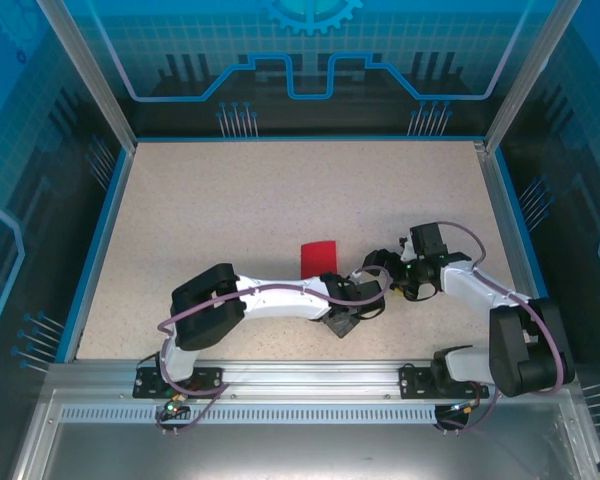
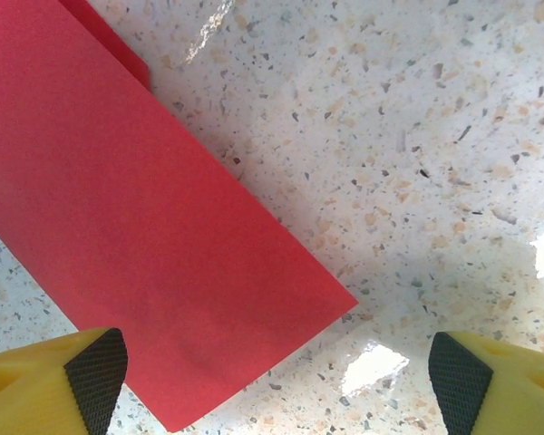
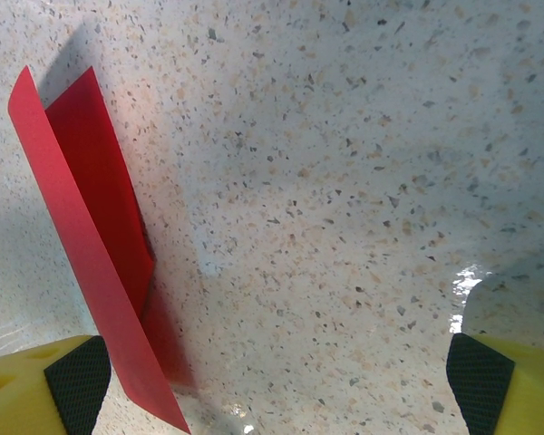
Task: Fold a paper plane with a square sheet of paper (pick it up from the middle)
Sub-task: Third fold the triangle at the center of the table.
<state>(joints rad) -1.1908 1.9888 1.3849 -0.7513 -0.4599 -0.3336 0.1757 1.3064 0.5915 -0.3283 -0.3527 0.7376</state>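
Red square sheet of paper (image 1: pixel 318 258) lies folded, wide tabletop (image 1: pixel 280 190) beyond.

The square sheet of paper (image 2: pixel 136 227) partly beyond left wrist view's edges

This is a robotics lab cell. A speckled counter (image 1: pixel 280 190) with a blue rim sits inside an enclosure of aluminium posts (image 1: pixel 85 70) and blue translucent panels (image 1: pixel 310 60) printed with gear and circuit graphics. The cabled left arm (image 1: pixel 270 298) and right arm (image 1: pixel 480 288) are bolted to a slotted aluminium rail (image 1: pixel 310 375) at its near edge.
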